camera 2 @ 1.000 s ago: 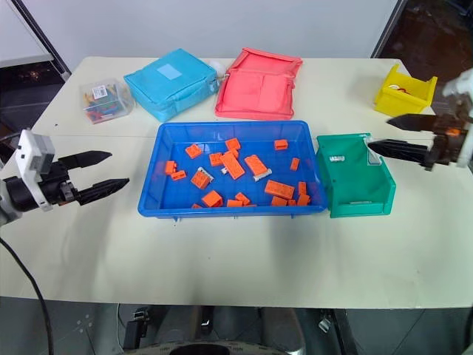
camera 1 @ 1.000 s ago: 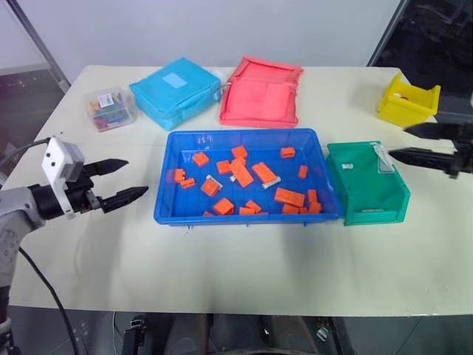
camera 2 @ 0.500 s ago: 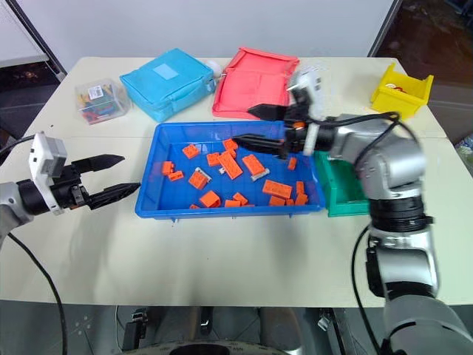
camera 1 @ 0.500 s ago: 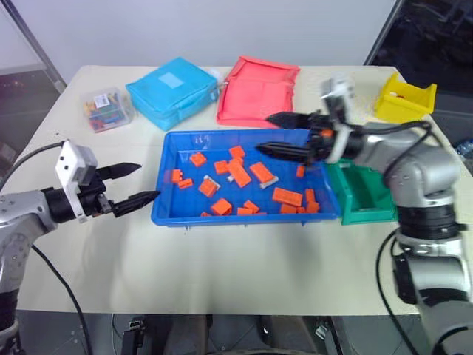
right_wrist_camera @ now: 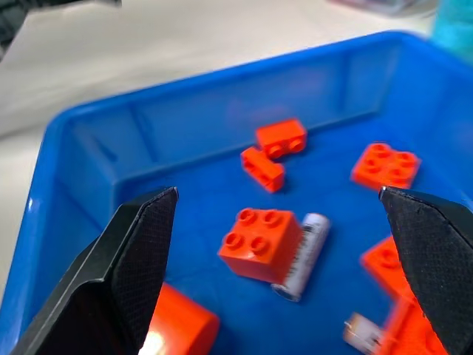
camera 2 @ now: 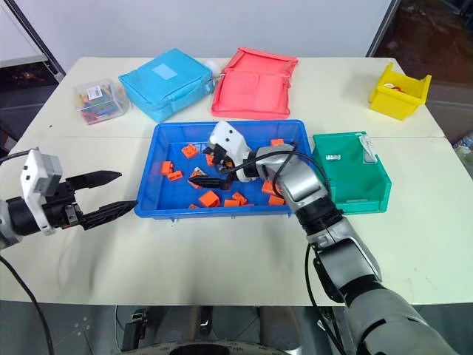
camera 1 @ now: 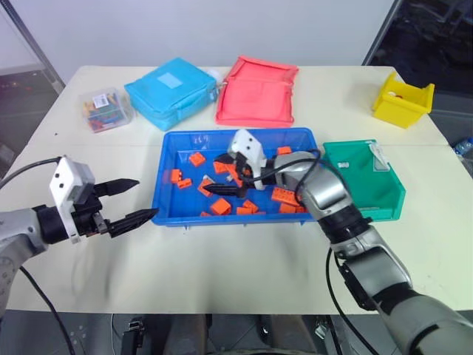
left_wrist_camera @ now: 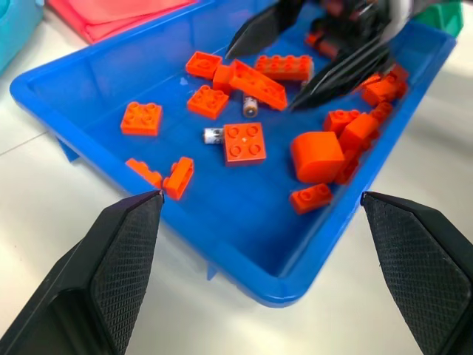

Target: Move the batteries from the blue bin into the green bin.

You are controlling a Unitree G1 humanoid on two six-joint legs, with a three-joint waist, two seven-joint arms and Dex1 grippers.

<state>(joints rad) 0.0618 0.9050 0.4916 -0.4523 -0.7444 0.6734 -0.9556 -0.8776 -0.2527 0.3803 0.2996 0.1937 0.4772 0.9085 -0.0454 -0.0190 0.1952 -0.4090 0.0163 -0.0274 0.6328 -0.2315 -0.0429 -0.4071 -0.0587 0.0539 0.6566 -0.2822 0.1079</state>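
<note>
The left pincer [camera 1: 137, 200] waits spread open off the blue bin's [camera 1: 164, 194] near-left edge, out of the way. The right pincer [camera 1: 219, 174], spread wide and empty, hangs low inside the bin among orange blocks [left_wrist_camera: 244, 141], lined up over a battery [right_wrist_camera: 302, 255]. Beyond, the green bin [camera 1: 384, 194] stands alongside, handy for drops.

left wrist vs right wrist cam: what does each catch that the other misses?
Left wrist: the left pincer open short of the blue bin, the right pincer open over the orange blocks, and a green bin corner. Right wrist: the bin's end wall from inside. Both: blocks and a battery beside a square block.
</note>
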